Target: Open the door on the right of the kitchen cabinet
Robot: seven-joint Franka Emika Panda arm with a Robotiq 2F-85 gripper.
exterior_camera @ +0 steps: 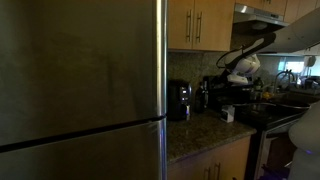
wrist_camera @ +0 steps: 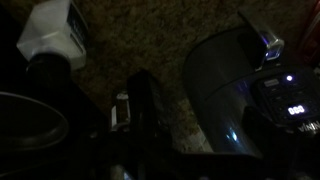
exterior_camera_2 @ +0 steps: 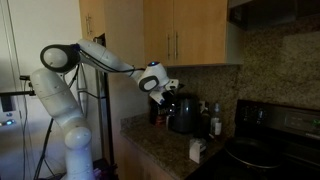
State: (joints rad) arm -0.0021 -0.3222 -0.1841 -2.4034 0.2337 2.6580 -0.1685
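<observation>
The kitchen cabinet (exterior_camera: 200,25) hangs above the granite worktop, and it shows in both exterior views (exterior_camera_2: 185,30). Its two doors are shut and their silver bar handles meet in the middle. The door (exterior_camera: 216,25) on the right has its handle along its left edge, as an exterior view shows (exterior_camera_2: 205,30). My gripper (exterior_camera: 228,82) hangs below the cabinet over the worktop appliance, apart from the door (exterior_camera_2: 166,88). The wrist view is dark and looks down at the worktop. The jaws do not show clearly.
A large steel fridge (exterior_camera: 80,90) fills the left. A black air fryer stands on the granite worktop (wrist_camera: 130,50). A white box (wrist_camera: 50,35) lies there too. A range hood (exterior_camera: 262,14) hangs beside the cabinet.
</observation>
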